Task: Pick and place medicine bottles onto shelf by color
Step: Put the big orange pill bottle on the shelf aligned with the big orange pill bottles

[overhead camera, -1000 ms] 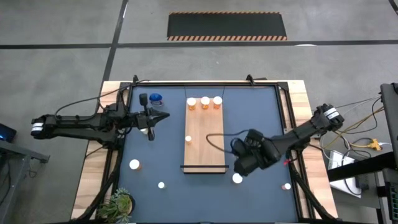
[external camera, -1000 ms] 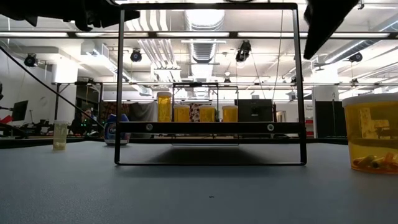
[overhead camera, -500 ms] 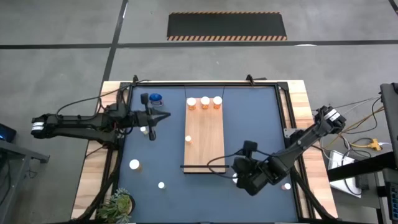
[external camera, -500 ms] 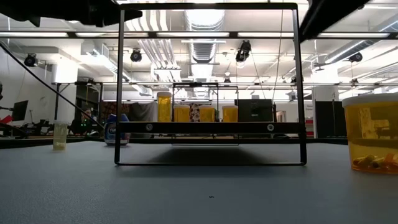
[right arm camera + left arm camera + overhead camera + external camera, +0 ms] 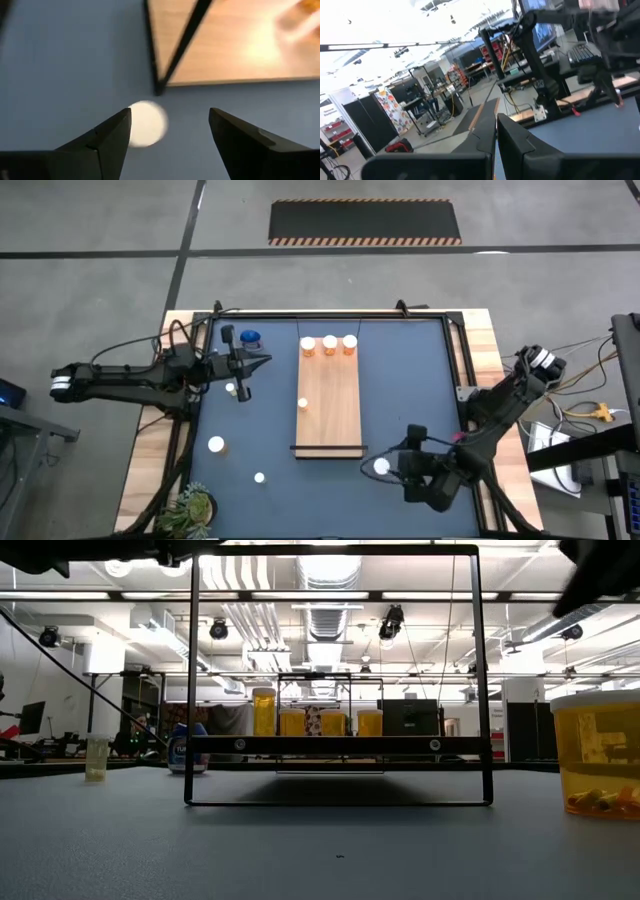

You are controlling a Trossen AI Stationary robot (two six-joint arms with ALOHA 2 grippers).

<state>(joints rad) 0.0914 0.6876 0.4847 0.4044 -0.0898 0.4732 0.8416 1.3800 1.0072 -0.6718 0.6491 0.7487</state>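
Right end effector [image 5: 395, 470] spread wide above white-capped bottle [image 5: 380, 466]
Centre the cap between both fingers, beside the shelf [image 5: 330, 405] end, before descending; left end effector [image 5: 243, 392] waits clenched.

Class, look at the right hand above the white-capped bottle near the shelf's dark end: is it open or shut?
Open. The right hand has its two fingers spread wide, with the white-capped bottle and blue table showing between them.

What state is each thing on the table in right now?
Left end effector: shut, empty, beside the blue bottle.
Right end effector: open, above a white-capped bottle.
Shelf: holds four orange bottles, three in a row at its far end.
Other bottles: upright on the table.
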